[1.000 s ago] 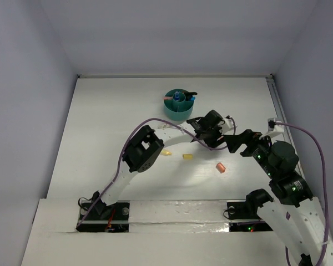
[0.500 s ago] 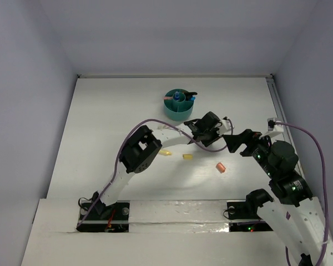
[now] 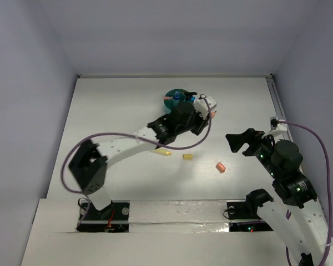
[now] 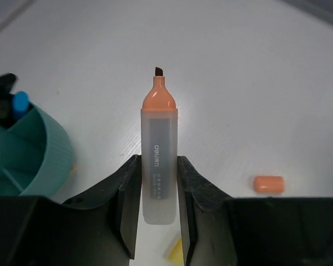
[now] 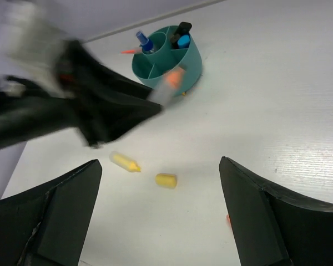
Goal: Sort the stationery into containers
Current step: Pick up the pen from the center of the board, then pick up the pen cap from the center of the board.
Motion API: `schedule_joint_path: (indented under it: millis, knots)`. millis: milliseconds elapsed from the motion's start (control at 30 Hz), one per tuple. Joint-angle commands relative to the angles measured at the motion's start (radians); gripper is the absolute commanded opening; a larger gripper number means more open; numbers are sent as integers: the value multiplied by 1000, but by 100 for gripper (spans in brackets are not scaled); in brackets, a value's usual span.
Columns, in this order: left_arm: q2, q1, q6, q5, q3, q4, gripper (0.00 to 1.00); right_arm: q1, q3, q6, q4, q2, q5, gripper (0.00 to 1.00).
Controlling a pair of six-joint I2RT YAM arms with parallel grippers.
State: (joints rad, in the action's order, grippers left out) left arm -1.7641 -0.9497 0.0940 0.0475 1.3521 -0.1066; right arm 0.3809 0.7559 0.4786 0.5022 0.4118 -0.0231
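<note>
My left gripper (image 3: 204, 112) is shut on an uncapped orange-tipped highlighter (image 4: 158, 141) with a grey translucent body, held above the table just right of the teal organizer (image 3: 170, 108). In the left wrist view the organizer (image 4: 36, 155) sits at the left, holding a blue pen and a black marker. A yellow highlighter (image 3: 165, 152), a yellow cap (image 3: 187, 157) and an orange cap (image 3: 221, 167) lie on the table. My right gripper (image 3: 245, 142) is open and empty, right of these bits. In the right wrist view (image 5: 160, 165) it faces the yellow highlighter (image 5: 124, 162) and the yellow cap (image 5: 166, 180).
The left arm (image 5: 89, 105) shows blurred across the right wrist view, in front of the organizer (image 5: 183, 61). The orange cap (image 4: 268, 184) lies right of the left gripper's fingers. White walls close the table at the back and sides.
The left arm has swung back and left with the highlighter, from beside the right gripper to next to the organizer. The right arm has barely moved.
</note>
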Motion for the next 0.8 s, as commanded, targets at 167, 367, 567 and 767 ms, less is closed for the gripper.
schedule_joint_path:
  millis: [167, 367, 567, 767]
  knots:
    - [463, 9, -273, -20, -396, -248, 0, 7, 0, -6, 85, 152, 250, 88]
    - [776, 9, -399, -37, -677, -324, 0, 7, -3, -6, 136, 327, 325, 69]
    - [995, 9, -432, -29, -843, -314, 0, 7, 109, -61, 315, 498, 187, 62]
    - [1147, 9, -459, 5, -942, -340, 0, 7, 243, -158, 501, 775, 132, 72]
